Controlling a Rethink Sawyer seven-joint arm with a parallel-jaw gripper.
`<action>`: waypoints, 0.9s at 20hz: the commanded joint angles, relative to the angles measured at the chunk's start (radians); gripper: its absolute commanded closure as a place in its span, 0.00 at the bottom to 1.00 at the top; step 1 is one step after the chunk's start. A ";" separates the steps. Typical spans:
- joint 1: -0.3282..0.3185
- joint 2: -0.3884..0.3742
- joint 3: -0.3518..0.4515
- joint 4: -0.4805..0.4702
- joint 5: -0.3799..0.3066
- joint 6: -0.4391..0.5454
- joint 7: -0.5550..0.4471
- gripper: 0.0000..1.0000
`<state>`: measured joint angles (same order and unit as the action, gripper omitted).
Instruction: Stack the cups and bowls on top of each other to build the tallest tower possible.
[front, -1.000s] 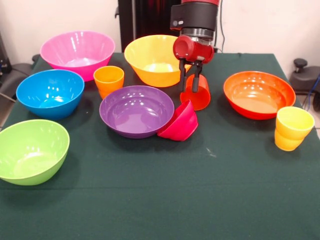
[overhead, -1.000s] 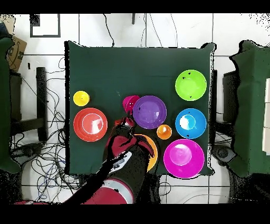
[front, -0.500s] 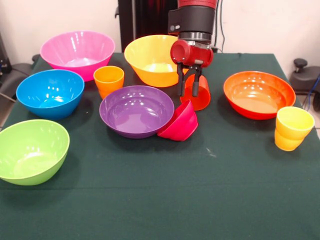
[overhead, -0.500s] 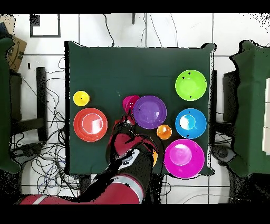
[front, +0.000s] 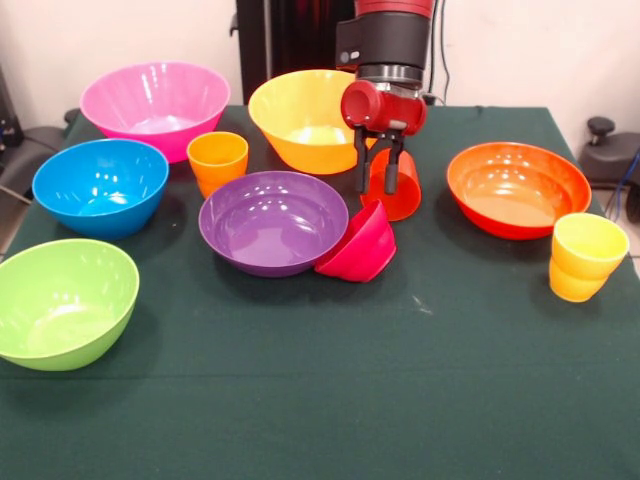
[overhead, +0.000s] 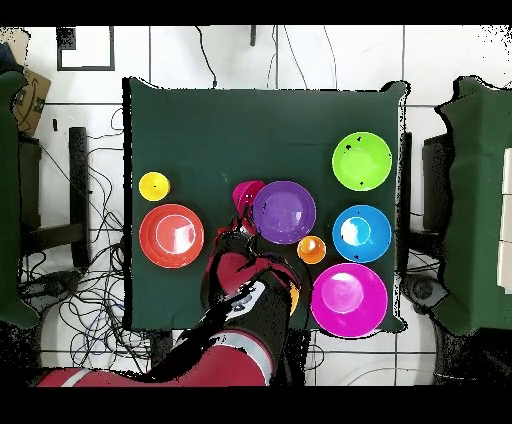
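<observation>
Front view, left to right: green bowl (front: 62, 302), blue bowl (front: 100, 186), pink bowl (front: 155, 107), ribbed orange cup (front: 218, 162), purple bowl (front: 273, 221) with the magenta-red bowl (front: 360, 244) tilted against its right rim. Behind them, the open gripper (front: 379, 185) hovers at the red-orange cup's rim, just right of the yellow bowl (front: 300, 118). Orange-red bowl (front: 518, 188) and two stacked yellow cups (front: 584, 256) stand right.

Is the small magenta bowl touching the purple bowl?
Touching. In the front view the small magenta bowl is tilted and leans on the purple bowl's rim, with no gap between them.
</observation>
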<state>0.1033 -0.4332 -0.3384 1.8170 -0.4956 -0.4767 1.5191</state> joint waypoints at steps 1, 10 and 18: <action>-0.014 0.027 0.122 -0.092 0.000 -0.044 0.141 0.00; -0.073 0.019 0.195 -0.107 -0.086 -0.038 0.154 0.00; -0.087 0.057 0.194 -0.130 -0.097 -0.051 0.127 0.00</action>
<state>0.0320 -0.4218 -0.2790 1.7749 -0.5450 -0.4848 1.5193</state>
